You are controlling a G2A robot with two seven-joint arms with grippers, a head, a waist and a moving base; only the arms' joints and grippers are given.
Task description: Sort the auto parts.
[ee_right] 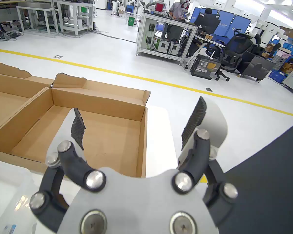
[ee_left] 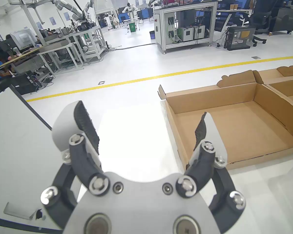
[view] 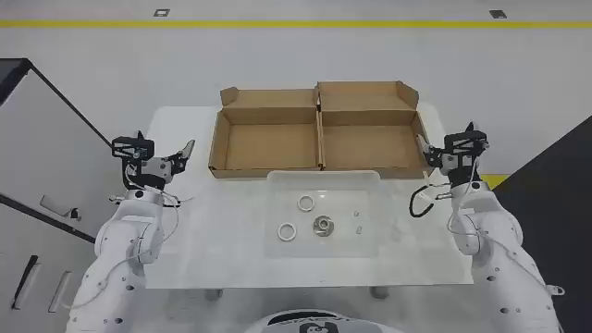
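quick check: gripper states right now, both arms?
Left gripper: open, holding nothing.
Right gripper: open, holding nothing.

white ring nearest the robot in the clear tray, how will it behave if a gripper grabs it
The white ring lies flat in the clear tray, so it probably won't roll, though it may slide on the smooth bottom if nudged. It looks thin and hollow, so likely light. Lying so low, it could be awkward to pinch.
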